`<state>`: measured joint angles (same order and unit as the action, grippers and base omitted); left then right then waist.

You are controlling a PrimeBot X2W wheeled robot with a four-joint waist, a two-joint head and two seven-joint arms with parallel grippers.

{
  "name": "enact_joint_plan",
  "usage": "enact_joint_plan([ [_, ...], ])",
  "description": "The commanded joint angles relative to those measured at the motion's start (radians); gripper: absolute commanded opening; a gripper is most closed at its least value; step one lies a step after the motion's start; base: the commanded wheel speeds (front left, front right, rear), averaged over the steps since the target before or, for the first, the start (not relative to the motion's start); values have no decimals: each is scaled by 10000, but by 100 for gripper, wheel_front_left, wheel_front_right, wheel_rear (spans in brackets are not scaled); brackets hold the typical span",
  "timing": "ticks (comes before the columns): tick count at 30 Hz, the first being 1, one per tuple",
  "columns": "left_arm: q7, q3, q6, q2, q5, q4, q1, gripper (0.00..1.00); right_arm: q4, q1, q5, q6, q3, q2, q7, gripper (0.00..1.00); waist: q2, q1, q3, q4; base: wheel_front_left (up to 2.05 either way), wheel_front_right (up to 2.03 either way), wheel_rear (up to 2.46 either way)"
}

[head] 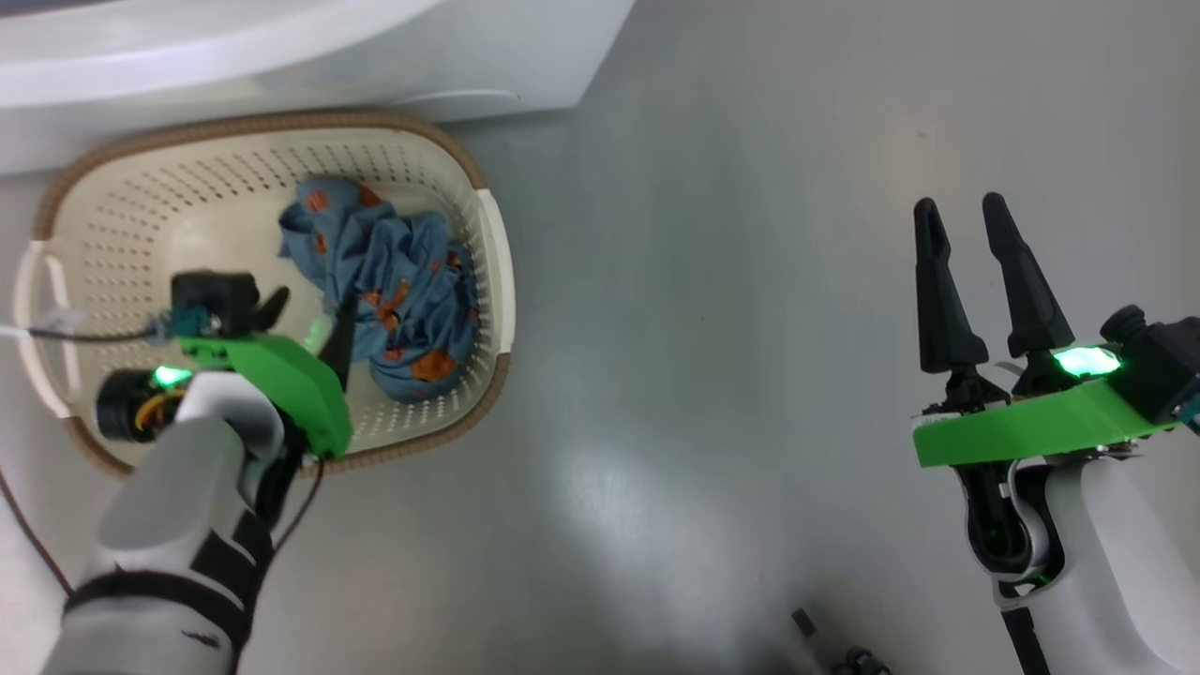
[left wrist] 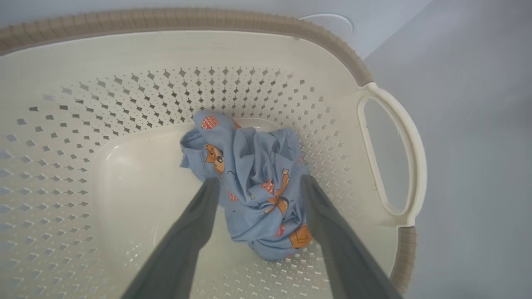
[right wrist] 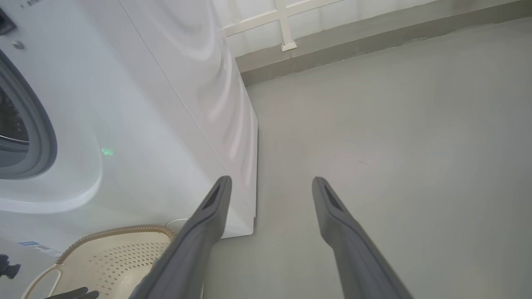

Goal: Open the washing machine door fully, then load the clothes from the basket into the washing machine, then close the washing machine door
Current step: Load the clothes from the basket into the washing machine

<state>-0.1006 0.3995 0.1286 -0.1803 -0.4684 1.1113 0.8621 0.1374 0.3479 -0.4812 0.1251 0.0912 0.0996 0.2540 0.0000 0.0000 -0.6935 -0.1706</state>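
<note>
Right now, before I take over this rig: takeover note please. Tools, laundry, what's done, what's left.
Left tool: open, above the basket, fingers pointing at the clothes, not closed on them.
Right tool: open, empty, over the floor to the right of the basket.
Things: the clothes lie as one blue bundle in the basket's right half. The basket sits just in front of the washing machine.
Done: the grey door seal is uncovered, so the door looks open. How far, I cannot tell.
Left: grip the clothes, load them into the machine, close the door.
</note>
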Motion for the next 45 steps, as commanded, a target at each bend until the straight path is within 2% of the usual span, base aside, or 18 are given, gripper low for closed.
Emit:
enact_joint_plan([
  [1, 160, 27, 20, -431, -278, -25, 204, 100, -254, 20, 126, 56, 218, 3, 78, 100, 0, 0, -607, -325, 0, 0, 0],
  [12, 1033, 1348, 21, -1362, -1603, 119, 1252, 100, -402, 523, 108, 56, 545, -276, 78, 100, 0, 0, -1673, -961, 0, 0, 0],
  [33, 1951, 2779, 21, -2244, -3568, 246, 2134, 100, -675, 669, -11, 56, 1282, -486, 78, 100, 0, 0, -2500, -1922, 0, 0, 0],
  [34, 1922, 2880, 21, -2274, -3614, 204, 2134, 71, -687, 656, -13, 56, 1286, -487, 78, 100, 0, 0, -2495, -1949, 0, 0, 0],
  [35, 1888, 2954, 21, -2294, -3673, 199, 2135, 34, -695, 644, -26, 56, 1284, -489, 78, 100, 0, 0, -2479, -1964, 0, 0, 0],
  [36, 1888, 2954, 21, -2294, -3673, 199, 2135, 34, -695, 644, -26, 56, 1284, -489, 78, 100, 0, 0, -2479, -1964, 0, 0, 0],
  [37, 1861, 3024, 21, -2295, -3732, 210, 2135, 0, -702, 629, -36, 56, 1269, -489, 78, 100, 0, 0, -2456, -1965, 0, 0, 0],
  [45, 1041, 3349, 21, -2069, -4540, 137, 1916, 0, -694, 568, 70, 56, 1007, -492, 78, 100, 0, 0, -1866, -1611, 0, 0, 0],
])
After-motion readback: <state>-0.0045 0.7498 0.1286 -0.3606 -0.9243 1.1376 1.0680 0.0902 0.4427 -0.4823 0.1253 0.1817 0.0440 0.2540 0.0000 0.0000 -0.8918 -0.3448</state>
